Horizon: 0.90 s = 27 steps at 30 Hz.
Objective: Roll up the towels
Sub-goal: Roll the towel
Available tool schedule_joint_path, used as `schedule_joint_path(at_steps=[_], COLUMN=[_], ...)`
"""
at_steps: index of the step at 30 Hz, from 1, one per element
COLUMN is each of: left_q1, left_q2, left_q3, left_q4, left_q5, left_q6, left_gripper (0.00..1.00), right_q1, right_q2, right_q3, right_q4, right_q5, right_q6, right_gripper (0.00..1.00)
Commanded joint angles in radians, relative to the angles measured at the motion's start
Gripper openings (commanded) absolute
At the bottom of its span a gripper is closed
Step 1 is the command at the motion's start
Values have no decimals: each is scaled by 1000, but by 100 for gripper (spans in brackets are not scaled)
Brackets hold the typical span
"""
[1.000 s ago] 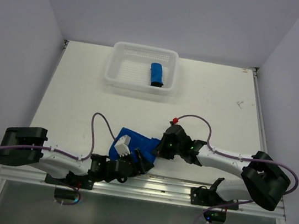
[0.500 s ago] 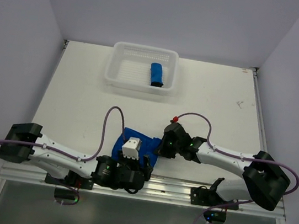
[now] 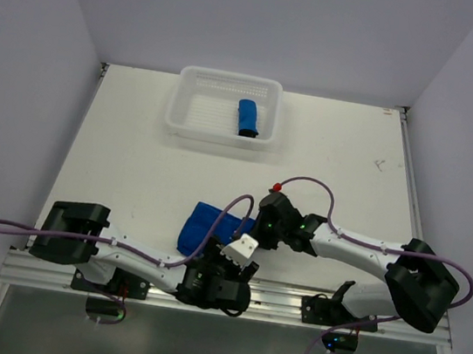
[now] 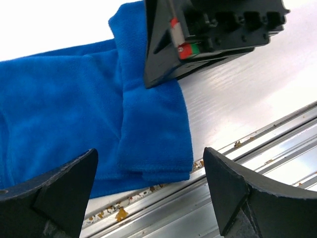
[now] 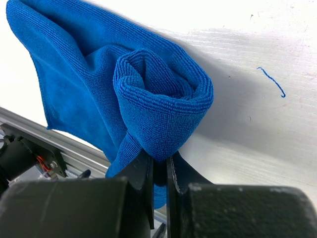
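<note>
One blue towel (image 3: 208, 226) lies near the table's front edge, partly rolled at its right end (image 5: 158, 99). My right gripper (image 5: 159, 171) is shut on that rolled end, with the cloth pinched between its fingers (image 3: 257, 229). My left gripper (image 3: 244, 250) hovers over the towel's near right corner (image 4: 153, 148) and the front rail. Its jaws stand wide open with nothing between them (image 4: 148, 198). In the left wrist view the right gripper's body (image 4: 213, 34) rests on the towel's edge. A second towel (image 3: 246, 118), rolled up, lies in the white basket (image 3: 194, 116).
The white plastic basket stands at the back of the table, left of centre. A metal rail (image 4: 257, 163) runs along the front edge just below the towel. Purple cables (image 3: 306, 187) loop above both arms. Grey walls close in the table on three sides.
My left arm has risen a little, and its jaws have widened. The right gripper has kept its hold.
</note>
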Motion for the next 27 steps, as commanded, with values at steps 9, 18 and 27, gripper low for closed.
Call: schedule_joint_path(at_steps=[9,18,27], left_q1=[-6,2,31], left_q2=[106,124,177], left_q3=[48,36,80], left_q4=[209,214,129], left_q5=[-10,10,25], left_q6=[216,198,156], left_gripper=[67,45,36], right_q1=[-5,-5,-5], right_q2=[0,15,-8], right_q3=[47,50,67], right_q4=[-29,-15,-49], right_q5=[-23,-44,-38], right_q6=[-6,-6,-16], right_gripper=[0,0,0])
